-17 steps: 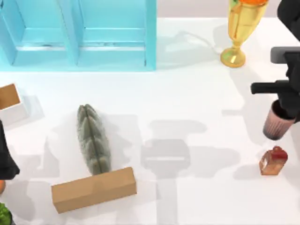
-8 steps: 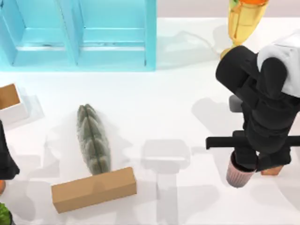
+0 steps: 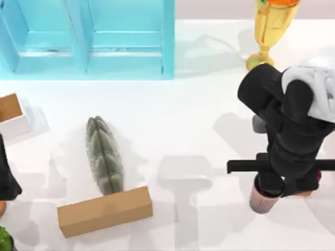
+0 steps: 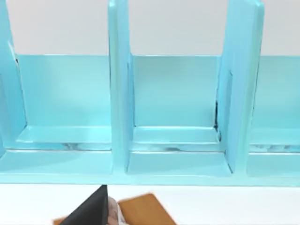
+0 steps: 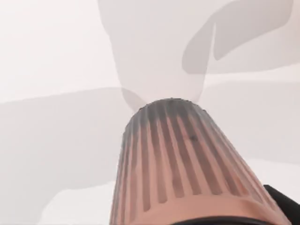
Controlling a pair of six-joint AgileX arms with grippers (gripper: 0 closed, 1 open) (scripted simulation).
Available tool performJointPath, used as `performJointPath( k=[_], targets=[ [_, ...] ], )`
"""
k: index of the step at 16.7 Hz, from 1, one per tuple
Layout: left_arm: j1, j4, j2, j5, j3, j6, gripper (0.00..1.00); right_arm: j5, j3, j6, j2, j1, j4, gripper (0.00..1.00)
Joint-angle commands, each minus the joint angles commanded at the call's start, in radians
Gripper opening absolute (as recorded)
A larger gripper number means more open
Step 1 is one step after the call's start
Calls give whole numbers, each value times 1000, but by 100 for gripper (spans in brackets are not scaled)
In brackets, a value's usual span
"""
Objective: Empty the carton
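The small reddish-brown glossy carton sits near the table's right edge, almost wholly covered by the right arm. Only a sliver shows, so I cannot tell its long axis or which way its top points. Just left of it, the right gripper grasps a pink ribbed cup. The right wrist view shows the cup's ribs close up. Half a second ago the cup sat slightly farther back. The left arm is parked at the left edge.
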Motion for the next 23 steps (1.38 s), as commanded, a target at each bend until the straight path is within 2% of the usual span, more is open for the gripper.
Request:
performJointPath(
  k=[3,7,20,23],
  targets=[
    [0,0,0,0,0,0,100,1,-49,5,25,6,76,0],
    [0,0,0,0,0,0,100,1,-54,5,27,7,83,0],
    [0,0,0,0,0,0,100,1,-54,5,27,7,83,98],
    [0,0,0,0,0,0,100,1,-54,5,27,7,83,100]
  ],
)
